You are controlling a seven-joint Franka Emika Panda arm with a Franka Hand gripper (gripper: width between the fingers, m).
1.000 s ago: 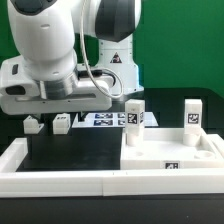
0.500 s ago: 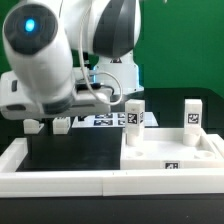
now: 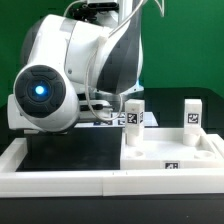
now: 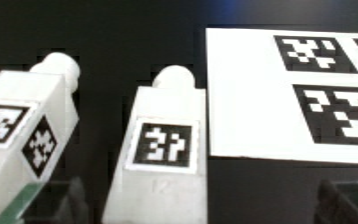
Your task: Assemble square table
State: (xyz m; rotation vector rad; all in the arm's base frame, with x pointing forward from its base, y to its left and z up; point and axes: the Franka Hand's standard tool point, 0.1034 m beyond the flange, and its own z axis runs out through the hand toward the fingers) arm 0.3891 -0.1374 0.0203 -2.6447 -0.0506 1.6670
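The square table's slab point(image 3: 175, 158) lay at four o'clock in the exterior view, where it had been half a second before. Two upright legs point(image 3: 134, 116) point(image 3: 191, 114) stood on its far corners, unmoved.

What changed was the arm point(image 3: 75, 65). It had swung down and round, so its blue-lit joint now faced you at nine o'clock. Its bulk covered the two loose legs you could see there earlier, and part of the marker board too.

In the wrist view those loose legs point(image 4: 30, 125) point(image 4: 163, 140) lay side by side on the black table, tags up, with a dark gap between them. The marker board point(image 4: 291, 95) lay just beside the second one, and a thin strip of black kept them apart.

The gripper point(image 4: 211, 205) hung over that second leg. Its fingers point(image 4: 357, 200) were spread wide, only dimly visible, and touching nothing you could make out.

For room, you had bare black table point(image 3: 70, 150) at seven o'clock, between the arm and the front rail point(image 3: 60, 180). It was bounded by the slab's side edge towards three o'clock. The slab's near edge sat just beside the rail.
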